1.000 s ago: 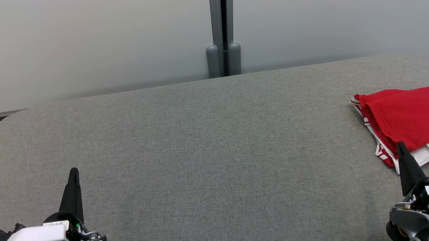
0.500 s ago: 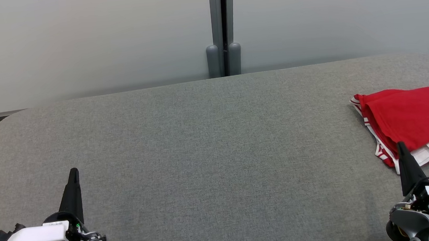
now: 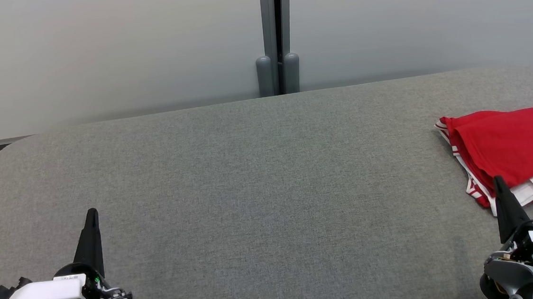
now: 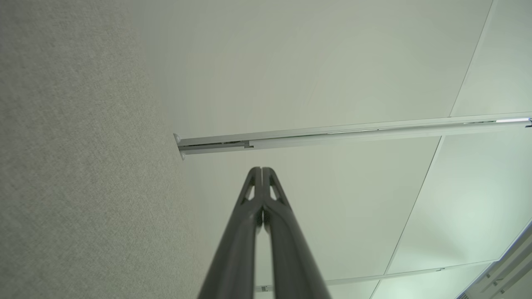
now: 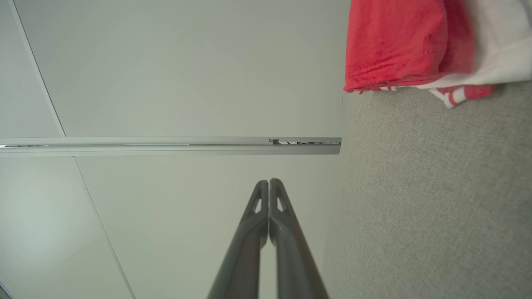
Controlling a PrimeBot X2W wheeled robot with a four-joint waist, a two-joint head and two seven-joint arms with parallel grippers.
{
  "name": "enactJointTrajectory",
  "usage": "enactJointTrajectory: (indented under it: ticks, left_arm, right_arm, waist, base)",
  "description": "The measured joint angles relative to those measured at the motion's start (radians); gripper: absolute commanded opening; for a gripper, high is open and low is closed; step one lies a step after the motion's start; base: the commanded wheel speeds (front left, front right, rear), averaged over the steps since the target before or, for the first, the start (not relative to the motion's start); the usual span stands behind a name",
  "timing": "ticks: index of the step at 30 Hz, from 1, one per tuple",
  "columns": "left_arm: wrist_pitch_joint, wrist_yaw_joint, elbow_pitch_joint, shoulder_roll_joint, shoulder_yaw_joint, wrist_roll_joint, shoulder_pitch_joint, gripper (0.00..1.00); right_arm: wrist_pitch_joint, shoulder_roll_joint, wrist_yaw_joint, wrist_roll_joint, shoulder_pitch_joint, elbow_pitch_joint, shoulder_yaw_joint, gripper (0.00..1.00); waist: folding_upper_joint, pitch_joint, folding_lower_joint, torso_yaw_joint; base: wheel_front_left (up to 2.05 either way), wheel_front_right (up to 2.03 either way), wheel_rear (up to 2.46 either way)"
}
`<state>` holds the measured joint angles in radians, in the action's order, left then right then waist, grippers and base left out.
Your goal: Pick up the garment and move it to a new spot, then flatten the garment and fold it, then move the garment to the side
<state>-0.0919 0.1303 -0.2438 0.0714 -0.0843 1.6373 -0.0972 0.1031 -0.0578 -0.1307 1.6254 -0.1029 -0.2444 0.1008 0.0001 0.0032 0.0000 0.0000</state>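
Garment, folded red cloth with white waistband, at counter right edge; likely soft, light, limp; best pinched through layered waistband; left and right jaws clenched, empty.

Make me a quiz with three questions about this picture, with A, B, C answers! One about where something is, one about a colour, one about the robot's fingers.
1. Where on the grey surface is the garment?
A. far left
B. middle
C. far right

2. What colour is most of the garment?
A. blue
B. red
C. green

3. How are the right arm's fingers?
A. pressed together, holding nothing
B. spread wide
C. pinching the garment

Answers:
1 C: it lies at the head view's right edge.
2 B: it is red cloth with white trim.
3 A: the right wrist view shows them touching, with nothing between.
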Motion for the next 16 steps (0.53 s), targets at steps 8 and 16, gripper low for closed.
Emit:
enactJointTrajectory:
  ticks: [8, 16]
  left_arm:
    - [-0.002, 0.0, 0.0, -0.002, -0.003, 0.0, 0.0, 0.0]
    - [-0.003, 0.0, 0.0, -0.004, -0.006, -0.002, 0.0, 0.0]
  right_arm:
    - [0.001, 0.001, 0.0, -0.001, 0.0, 0.0, 0.002, 0.0]
    - [0.003, 0.002, 0.0, -0.002, 0.0, 0.0, 0.003, 0.0]
  waist:
    - [0.0, 0.0, 0.0, 0.0]
    - [0.0, 0.0, 0.0001, 0.0]
  base:
    - [0.0, 0.0, 0.0]
    - [0.0, 0.0, 0.0]
